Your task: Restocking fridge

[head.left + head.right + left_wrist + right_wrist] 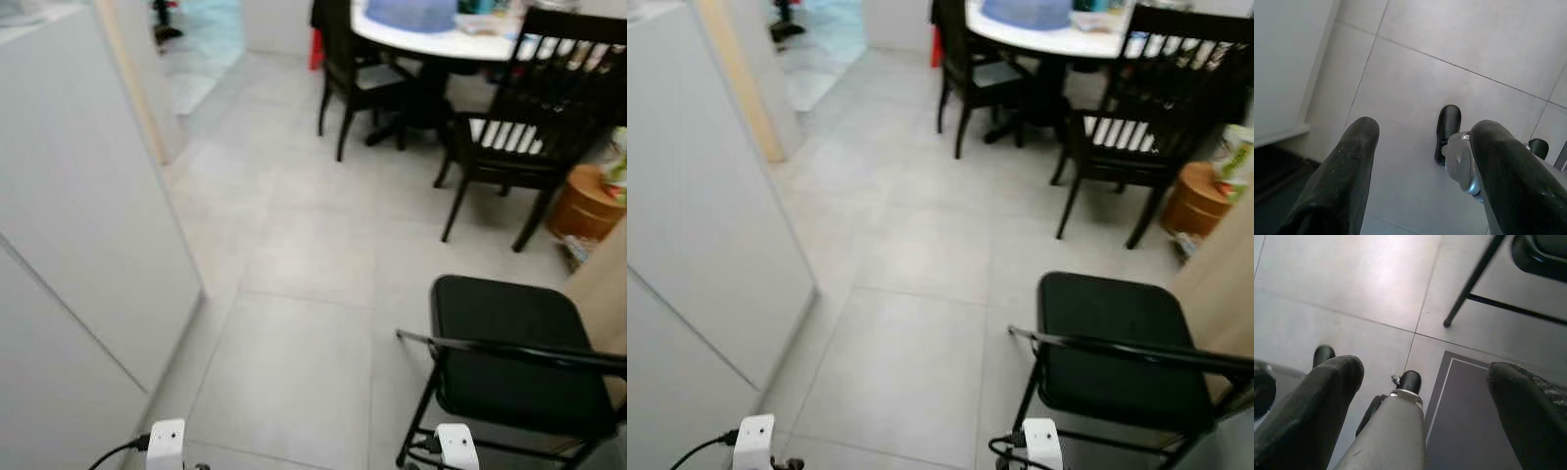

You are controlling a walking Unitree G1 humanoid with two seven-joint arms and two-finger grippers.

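Note:
A large white cabinet front (88, 225) fills the left side of the eye views, its doors closed and a seam running across it. Both arms hang low, with their white wrists at the picture's bottom edge, left wrist (165, 446) and right wrist (457, 446). My left gripper (1425, 132) is open over the grey floor tiles, nothing between its fingers, and the cabinet's base is beside it. My right gripper (1425, 369) is open too and holds nothing; it hangs above the tiles near a chair leg (1471, 284).
A black folding chair (519, 352) stands close on the right. Farther back are a round white table (431, 41), two dark wooden chairs (529, 127) and a brown tub (586, 204). A dark mat (1474, 421) lies by my feet. Open tiled floor (294, 264) runs ahead.

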